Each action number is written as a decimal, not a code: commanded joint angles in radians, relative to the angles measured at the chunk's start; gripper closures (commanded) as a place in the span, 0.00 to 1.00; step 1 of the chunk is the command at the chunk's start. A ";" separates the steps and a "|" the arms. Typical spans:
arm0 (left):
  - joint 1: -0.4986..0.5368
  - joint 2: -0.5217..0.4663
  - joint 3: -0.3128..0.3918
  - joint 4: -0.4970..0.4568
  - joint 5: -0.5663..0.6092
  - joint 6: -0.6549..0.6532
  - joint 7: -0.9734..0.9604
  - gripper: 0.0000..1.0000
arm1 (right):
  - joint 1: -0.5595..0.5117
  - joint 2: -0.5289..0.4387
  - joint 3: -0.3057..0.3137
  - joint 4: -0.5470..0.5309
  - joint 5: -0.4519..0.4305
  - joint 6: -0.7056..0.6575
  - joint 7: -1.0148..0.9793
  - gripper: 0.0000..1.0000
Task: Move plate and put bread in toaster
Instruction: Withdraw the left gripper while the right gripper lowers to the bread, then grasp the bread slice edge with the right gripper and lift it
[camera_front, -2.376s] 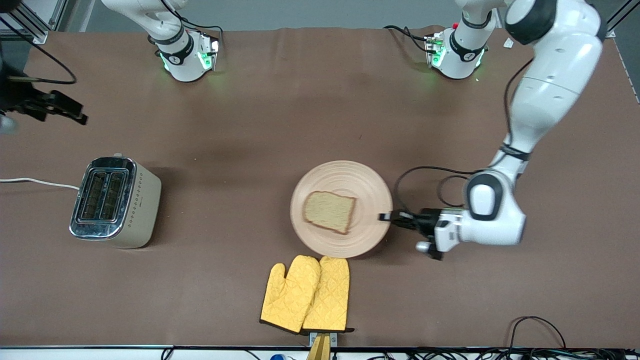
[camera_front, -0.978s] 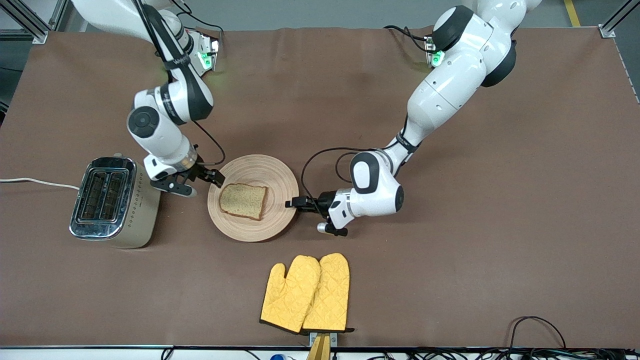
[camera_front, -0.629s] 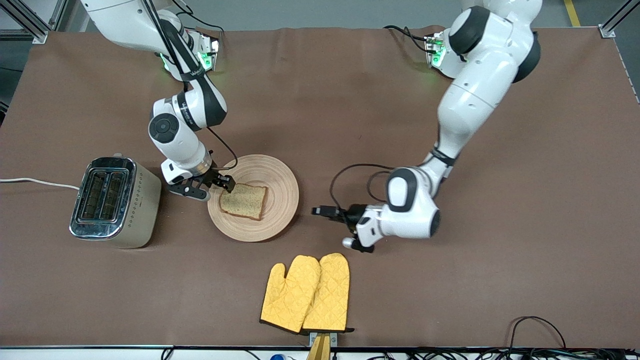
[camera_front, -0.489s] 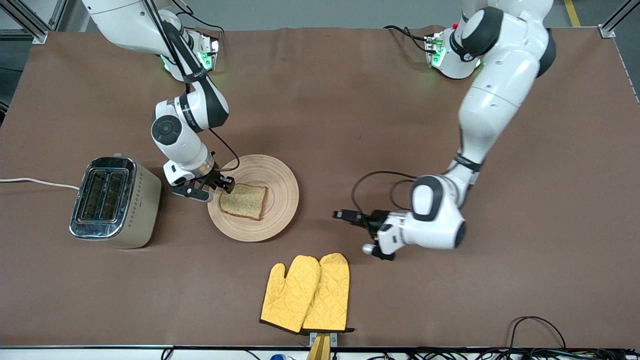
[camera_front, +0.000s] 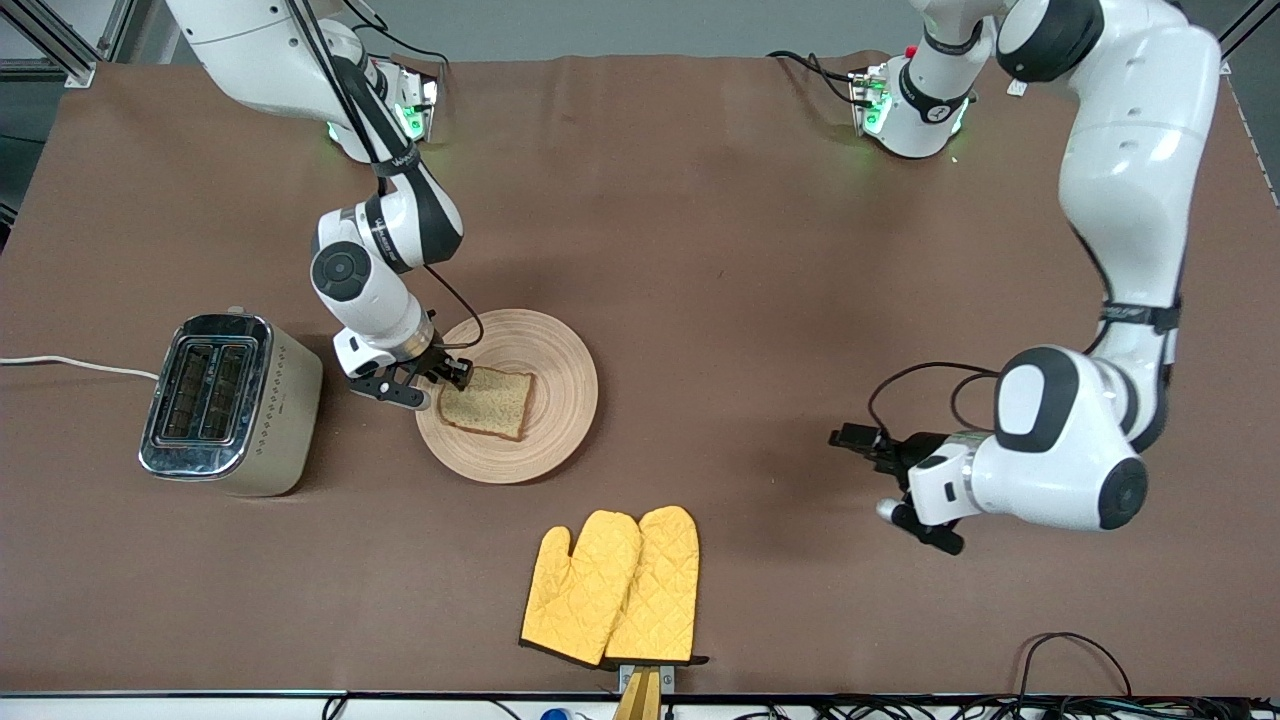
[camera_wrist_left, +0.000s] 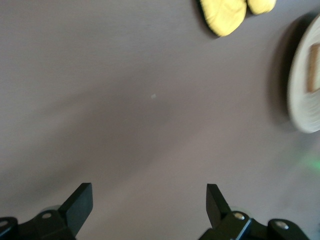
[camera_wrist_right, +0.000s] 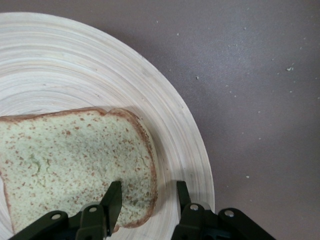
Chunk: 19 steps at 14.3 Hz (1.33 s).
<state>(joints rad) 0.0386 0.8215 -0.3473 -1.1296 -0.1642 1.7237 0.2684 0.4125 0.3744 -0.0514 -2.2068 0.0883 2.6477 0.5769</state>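
Note:
The tan wooden plate (camera_front: 560, 370) lies beside the toaster (camera_front: 225, 400), toward the left arm's end of it. The brown speckled bread (camera_front: 487, 402) lies flat on the plate. My right gripper (camera_front: 455, 375) is low at the bread's edge nearest the toaster. In the right wrist view its jaws (camera_wrist_right: 147, 192) are open and straddle the crust: one finger is over the bread (camera_wrist_right: 75, 160), the other over the bare plate (camera_wrist_right: 165, 115). My left gripper (camera_front: 850, 440) is open and empty over bare table toward the left arm's end. Its jaws (camera_wrist_left: 149, 192) are wide apart.
A pair of yellow oven mitts (camera_front: 612, 588) lies nearer to the front camera than the plate, and shows in the left wrist view (camera_wrist_left: 227, 12). The toaster's white cord (camera_front: 70, 362) runs off the right arm's end of the table.
The plate was pushed over next to the toaster. My left gripper has since drawn back toward its own end of the table. My right gripper has come down onto the bread's edge.

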 joint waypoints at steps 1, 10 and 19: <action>-0.013 -0.137 0.019 -0.019 0.151 -0.061 -0.006 0.00 | 0.009 0.014 -0.005 0.018 0.013 -0.006 0.008 0.50; -0.022 -0.392 0.122 0.074 0.275 -0.208 -0.037 0.00 | 0.028 0.073 -0.001 0.044 0.054 0.008 0.004 0.82; 0.024 -0.609 0.111 -0.137 0.262 -0.138 -0.218 0.00 | 0.039 0.029 -0.019 0.379 -0.088 -0.657 0.026 0.99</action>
<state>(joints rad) 0.0384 0.2976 -0.2301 -1.1089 0.0919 1.5123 0.0617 0.4412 0.4114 -0.0536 -1.9520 0.0826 2.1765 0.5769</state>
